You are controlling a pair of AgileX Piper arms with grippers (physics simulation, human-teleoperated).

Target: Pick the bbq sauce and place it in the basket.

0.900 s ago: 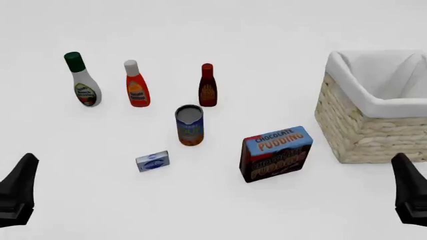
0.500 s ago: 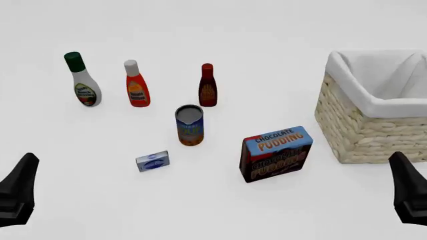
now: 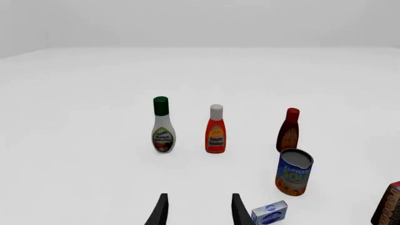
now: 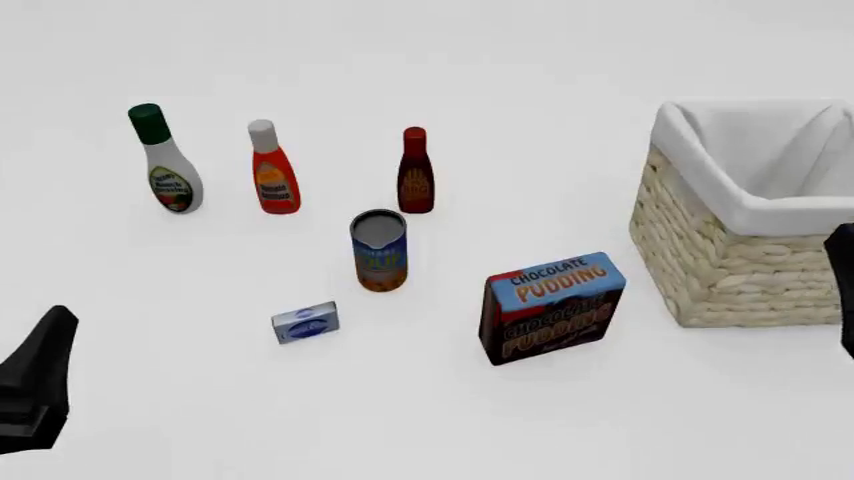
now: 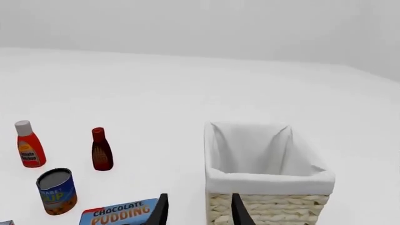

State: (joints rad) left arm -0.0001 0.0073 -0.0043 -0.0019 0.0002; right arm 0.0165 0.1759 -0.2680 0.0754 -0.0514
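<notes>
The bbq sauce (image 4: pixel 415 171) stands upright toward the far side of the desk (image 4: pixel 534 70), well apart from both grippers and untouched; the left gripper (image 3: pixel 197 211) hovers at the near left corner with its jaws parted and nothing between them; the right gripper (image 5: pixel 197 211) sits at the right edge, jaws likewise spread and empty, with the basket (image 4: pixel 727 262) just ahead of it. The basket stands at the far right of the desk, well apart from the sauce. To the sauce's left stand an orange-red bottle (image 4: pixel 274 168) and, farther left, a white bottle with a green cap (image 4: pixel 164 160); just nearer than the sauce stands a soup can (image 4: pixel 379 250); a chocolate pudding box (image 4: pixel 553 307) stands between the can and the basket; a small blue-and-white packet (image 4: pixel 306 322) lies nearer the front edge.
</notes>
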